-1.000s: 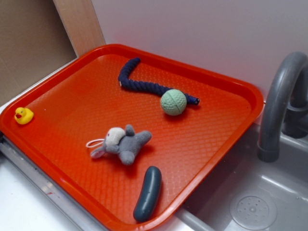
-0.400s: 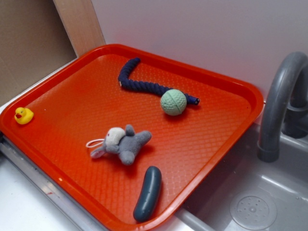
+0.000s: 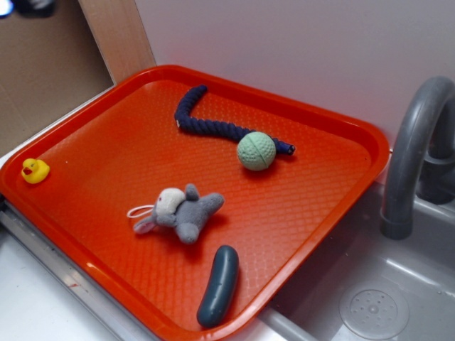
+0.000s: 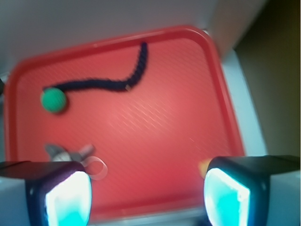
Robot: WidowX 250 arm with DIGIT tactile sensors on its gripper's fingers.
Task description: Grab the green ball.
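Note:
The green ball (image 3: 256, 150) rests on the red tray (image 3: 92, 163), touching the end of a dark blue rope (image 3: 206, 121). In the wrist view the ball (image 4: 53, 100) lies far off at the tray's left side, blurred. My gripper (image 4: 146, 195) is open, its two pale-lit fingers (image 4: 66, 197) spread wide at the bottom of the wrist view, high above the tray's near edge, with nothing between them. In the exterior view only a dark blurred part of the arm (image 3: 28, 7) shows at the top left corner.
A grey plush toy (image 3: 181, 212) lies mid-tray, a dark teal oblong (image 3: 218, 285) near the front edge, a yellow duck (image 3: 34, 170) at the left corner. A grey faucet (image 3: 412, 156) and sink (image 3: 370, 305) stand to the right. A wall runs behind.
A dark blurred part of the arm has come into the exterior view's top left corner. The things on the tray have not moved.

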